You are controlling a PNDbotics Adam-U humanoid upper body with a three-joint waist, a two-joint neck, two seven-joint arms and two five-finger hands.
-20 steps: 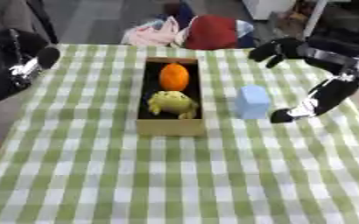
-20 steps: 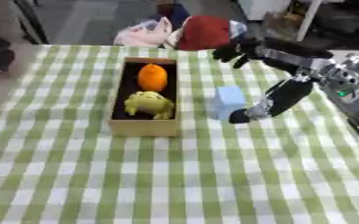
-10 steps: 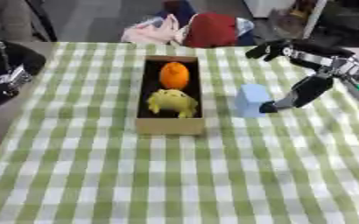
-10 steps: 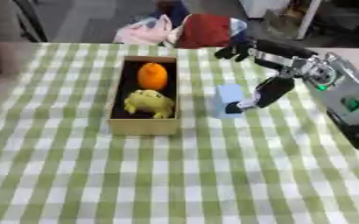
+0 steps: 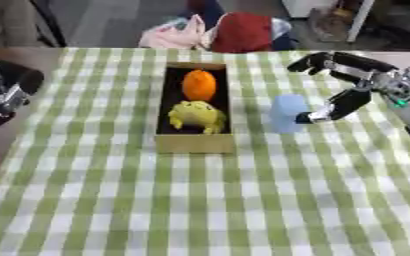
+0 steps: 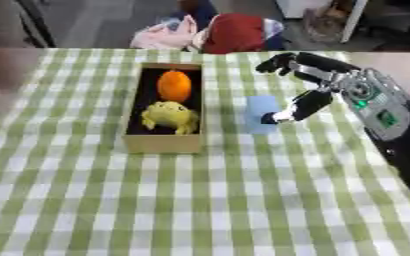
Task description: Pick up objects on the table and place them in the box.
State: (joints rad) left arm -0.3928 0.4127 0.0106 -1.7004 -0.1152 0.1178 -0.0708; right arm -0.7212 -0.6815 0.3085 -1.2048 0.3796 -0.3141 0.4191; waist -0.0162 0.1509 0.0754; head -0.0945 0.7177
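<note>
Our right robot hand (image 6: 318,82) spreads open, thumb tip near the pale blue block (image 6: 262,114) standing on the bench (image 6: 243,200) beside the box (image 6: 162,142); our left robot hand (image 5: 7,97) is mostly cut off, fingers unreadable.

Near half of tabletop (image 5: 200,210) bare checked cloth, open to approach. Box (image 5: 194,142) at centre: orange fruit (image 5: 199,85) fills far end, yellow toy (image 5: 196,115) fills near end, little room between. Pale blue block (image 5: 288,113) just right of box; narrow lane between them. Right robot hand (image 6: 309,82) spread, thumb at block's right side, fingers above. Bags (image 5: 235,31) beyond far edge.
</note>
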